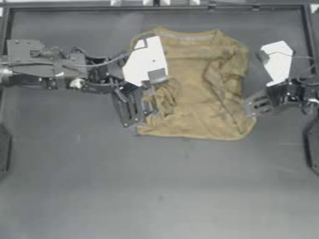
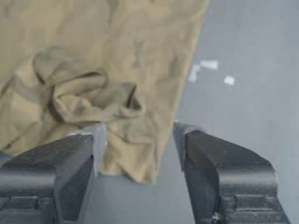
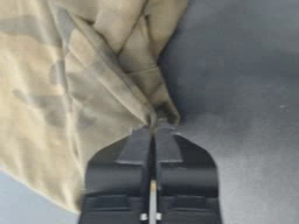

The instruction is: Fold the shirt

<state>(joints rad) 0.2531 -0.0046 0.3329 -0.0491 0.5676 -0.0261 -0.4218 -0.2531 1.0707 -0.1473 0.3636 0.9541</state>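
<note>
The tabletop is big and dark. The shirt lies on it near the far edge, about in the middle from side to side. It is partly folded in, and both sides look bunched and wrinkly.

My left gripper is at the shirt's left side, near the bottom corner. Its fingers are wide apart and hold nothing. A corner of the cloth sits between them, and a lumpy wad of cloth lies just past it.

My right gripper is at the shirt's right edge. Its fingers are pressed together on a small pinch of the shirt, and folds fan out from that pinch.

I think the shirt is light, soft and floppy. It will sag and crease when I lift it, and thin cloth can slip out of a small pinch. I think the best spots to grab are the edges and corners, not the middle. For the left side, I would close on the corner between the fingers, taking enough cloth so it does not slide out.
</note>
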